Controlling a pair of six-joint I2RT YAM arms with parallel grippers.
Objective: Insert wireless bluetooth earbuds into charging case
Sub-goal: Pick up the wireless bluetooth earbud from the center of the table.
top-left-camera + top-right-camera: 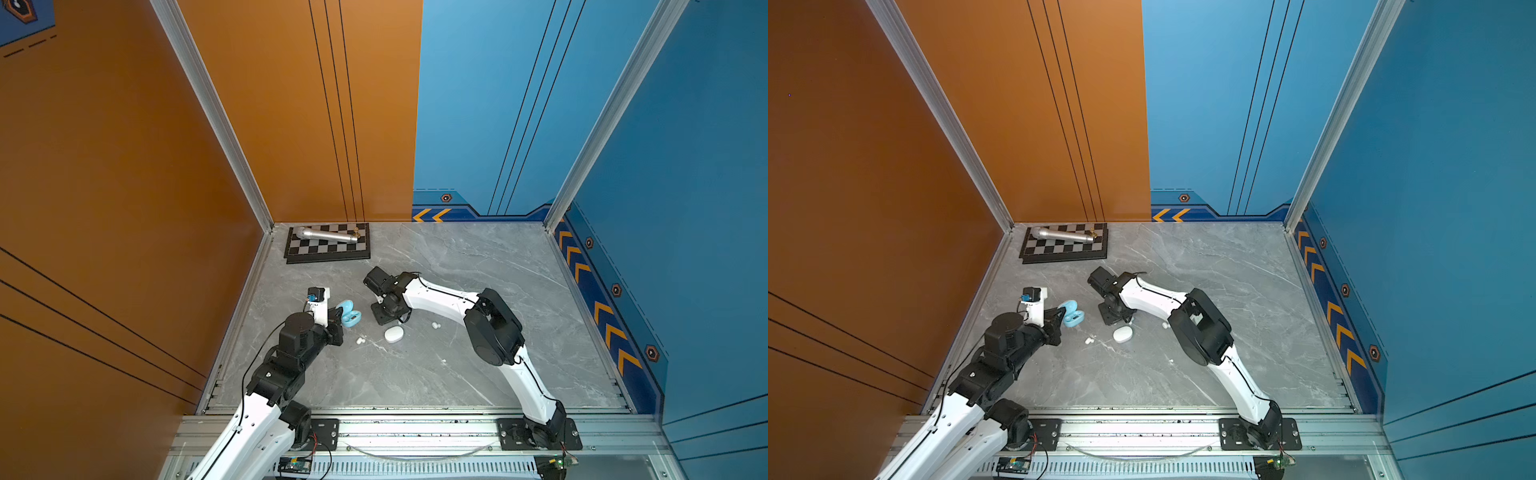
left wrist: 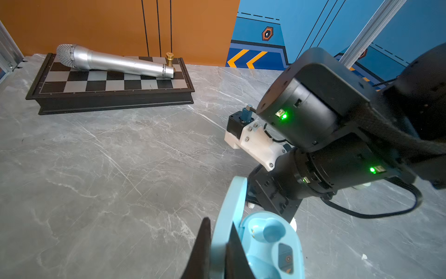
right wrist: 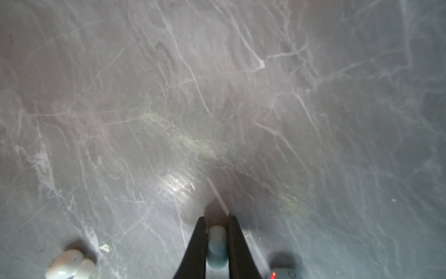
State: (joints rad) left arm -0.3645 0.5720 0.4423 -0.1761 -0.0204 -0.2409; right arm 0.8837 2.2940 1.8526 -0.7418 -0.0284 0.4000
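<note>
While the left gripper (image 2: 219, 225) pinches the raised lid (image 2: 231, 200) of the pale blue oval plastic charging case (image 1: 348, 313), the right gripper (image 3: 216, 222) clamps a pale bluish bean-sized plastic earbud (image 3: 217, 244), long axis along its fingers, down at the grey marble table (image 3: 217, 96); the case sits just beside it, toward the left arm, well upward.

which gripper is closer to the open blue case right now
Left. The left gripper clamps the blue case by its raised lid; the right gripper is apart from it, down at the table, closed around a pale earbud.

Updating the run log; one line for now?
left pincer: grips lid of open blue charging case | right pincer: pinching earbud on table
</note>
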